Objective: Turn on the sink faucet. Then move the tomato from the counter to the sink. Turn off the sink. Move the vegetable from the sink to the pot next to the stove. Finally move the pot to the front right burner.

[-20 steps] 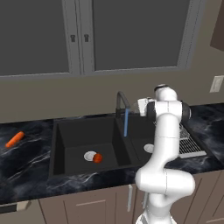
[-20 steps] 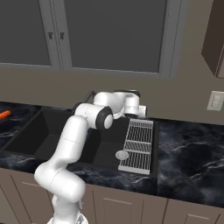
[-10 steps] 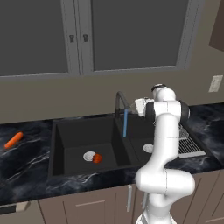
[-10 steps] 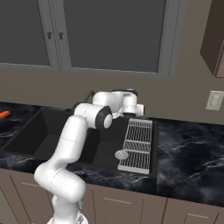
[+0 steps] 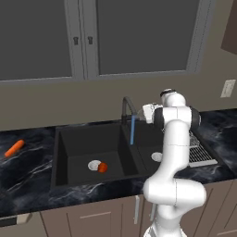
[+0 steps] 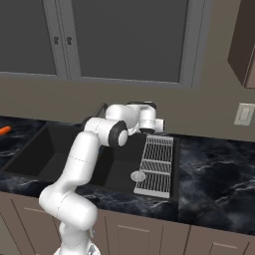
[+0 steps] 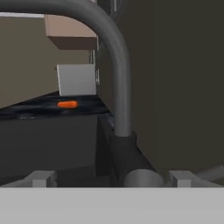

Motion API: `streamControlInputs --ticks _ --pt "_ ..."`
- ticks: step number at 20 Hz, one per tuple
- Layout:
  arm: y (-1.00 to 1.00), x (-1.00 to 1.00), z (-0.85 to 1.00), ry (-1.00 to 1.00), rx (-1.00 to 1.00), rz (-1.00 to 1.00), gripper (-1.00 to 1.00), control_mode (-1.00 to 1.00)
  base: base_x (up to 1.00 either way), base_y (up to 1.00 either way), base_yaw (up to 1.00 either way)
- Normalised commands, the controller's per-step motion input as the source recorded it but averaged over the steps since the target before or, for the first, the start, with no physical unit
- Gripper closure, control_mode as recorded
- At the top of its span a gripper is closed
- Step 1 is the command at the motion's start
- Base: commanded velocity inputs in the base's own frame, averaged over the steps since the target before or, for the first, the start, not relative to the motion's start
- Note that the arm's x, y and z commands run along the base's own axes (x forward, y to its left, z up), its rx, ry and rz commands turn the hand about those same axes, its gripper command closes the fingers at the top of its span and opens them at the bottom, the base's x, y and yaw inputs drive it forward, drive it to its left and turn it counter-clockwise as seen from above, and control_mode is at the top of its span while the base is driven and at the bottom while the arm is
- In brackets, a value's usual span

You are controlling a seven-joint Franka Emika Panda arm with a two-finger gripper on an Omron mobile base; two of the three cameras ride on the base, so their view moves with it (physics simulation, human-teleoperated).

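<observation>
Water runs in a blue stream from the dark gooseneck sink faucet into the black double sink. The red-orange tomato lies on the left basin's floor beside the silver drain. My gripper is open, level with the faucet and just to its right. In the hand view the gripper has the faucet's stem and base right ahead, between the two fingertips.
An orange carrot lies on the black marble counter left of the sink. A wire drying rack sits over the sink's right side, by the right basin's drain. Wall and cabinets stand behind the faucet.
The hand has edged a little to the left, closer to the faucet. The jaws stay open, the water keeps running and the tomato has not moved.
</observation>
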Motion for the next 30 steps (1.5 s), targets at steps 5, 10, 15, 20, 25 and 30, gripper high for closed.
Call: streamControlInputs --ticks 5,10,15,20,25,30 --pt "0.1 0.3 0.03 -0.07 0.0 0.04 -1.0 -1.0 0.0 0.0 0.0" --pt "0.25 0.26 0.11 -0.14 -0.01 0.11 -1.0 -1.0 0.0 0.0 0.0" --pt "0.3 0.28 0.18 -0.14 -0.02 0.13 -1.0 -1.0 0.0 0.0 0.0" --pt "0.25 0.29 0.2 -0.06 0.0 0.08 -1.0 -1.0 0.0 0.0 0.0" --pt "0.18 0.14 0.19 0.0 0.0 0.01 -1.0 -1.0 0.0 0.0 0.0" --pt "0.1 0.0 0.18 0.0 0.01 0.0 -1.0 -1.0 0.0 0.0 0.0"
